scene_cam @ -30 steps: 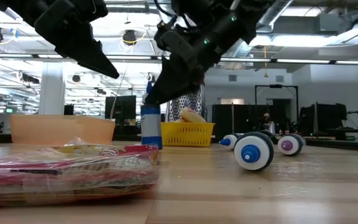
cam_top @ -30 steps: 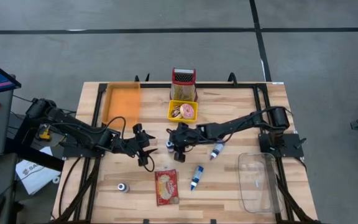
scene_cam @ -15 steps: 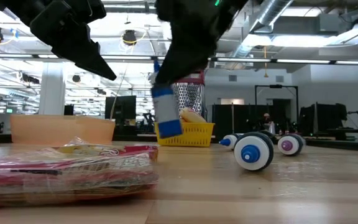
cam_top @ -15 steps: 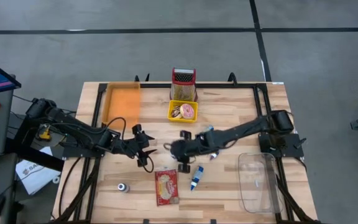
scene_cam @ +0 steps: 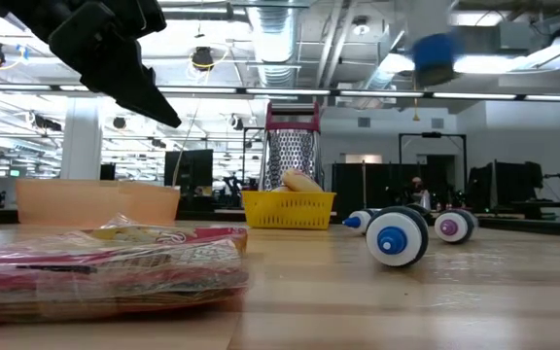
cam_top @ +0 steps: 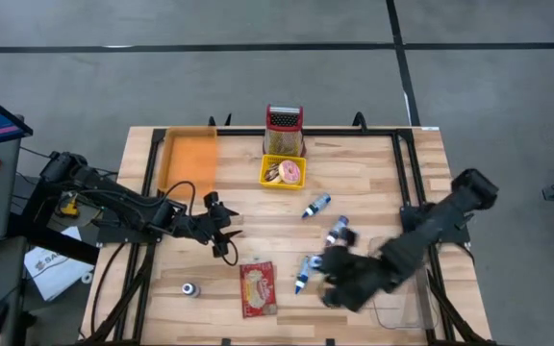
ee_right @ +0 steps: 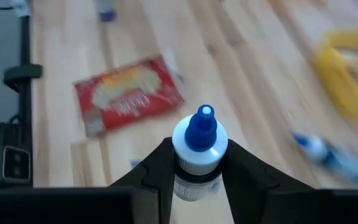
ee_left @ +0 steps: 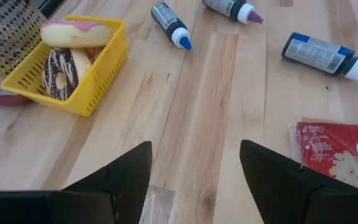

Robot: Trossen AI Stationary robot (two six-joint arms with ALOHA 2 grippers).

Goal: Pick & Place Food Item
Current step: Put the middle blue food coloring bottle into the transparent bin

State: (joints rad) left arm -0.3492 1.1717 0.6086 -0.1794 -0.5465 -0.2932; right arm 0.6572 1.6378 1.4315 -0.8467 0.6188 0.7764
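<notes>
The right wrist view shows what the right claw (ee_right: 194,163) carries: a small bottle with a white neck and blue nozzle cap (ee_right: 199,142), pinched between its dark fingers. From above that claw (cam_top: 339,277) is a blur at about five o'clock on the wooden table (cam_top: 354,183), beside the clear plastic tray (cam_top: 392,259). The left claw (cam_top: 227,231) hovers at nine o'clock, fingers spread wide and empty. Ahead of it, the left wrist view shows the yellow basket of doughnuts (ee_left: 73,62) at its upper left, by a metal grater with red trim (cam_top: 284,127). Three more dark bottles (ee_left: 325,55) lie loose mid-table. A red snack packet (cam_top: 257,287) lies at six o'clock, an orange tray (cam_top: 188,159) at eleven.
</notes>
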